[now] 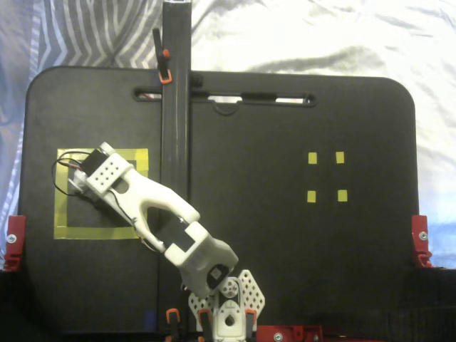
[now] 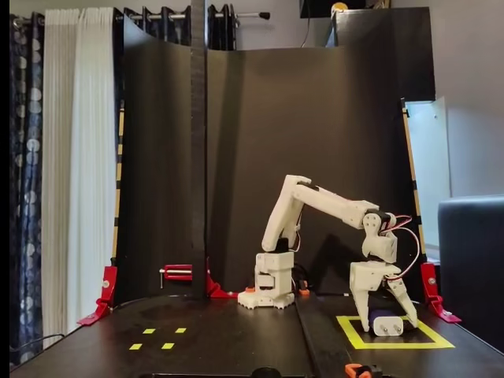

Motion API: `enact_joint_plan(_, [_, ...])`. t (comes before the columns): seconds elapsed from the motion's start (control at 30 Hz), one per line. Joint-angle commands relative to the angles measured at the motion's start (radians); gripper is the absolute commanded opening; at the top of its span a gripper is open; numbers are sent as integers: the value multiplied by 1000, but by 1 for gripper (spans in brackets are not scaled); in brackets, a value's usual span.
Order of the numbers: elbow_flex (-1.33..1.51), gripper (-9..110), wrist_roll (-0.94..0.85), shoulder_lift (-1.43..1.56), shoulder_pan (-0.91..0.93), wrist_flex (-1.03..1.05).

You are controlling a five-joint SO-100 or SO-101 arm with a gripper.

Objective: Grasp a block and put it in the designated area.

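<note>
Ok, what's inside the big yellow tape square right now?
The block rests inside the yellow tape square, between the gripper's spread fingers. From above, the arm hides it.

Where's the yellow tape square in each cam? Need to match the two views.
Fixed view from above: the designated area sits at left of the black board, partly covered by the arm; the gripper is over it.
Fixed view from the front: the designated area lies low right, with the block inside it between the open fingers.
Shared landmark: the four small yellow squares, on the opposite side of the board in both.
</note>
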Motion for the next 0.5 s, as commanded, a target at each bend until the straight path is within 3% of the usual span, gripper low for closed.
enact_joint_plan(0.0, [-51, 40, -8, 17, 3, 29])
enact_joint_plan(0.47, [-126, 40, -17, 204, 37, 199])
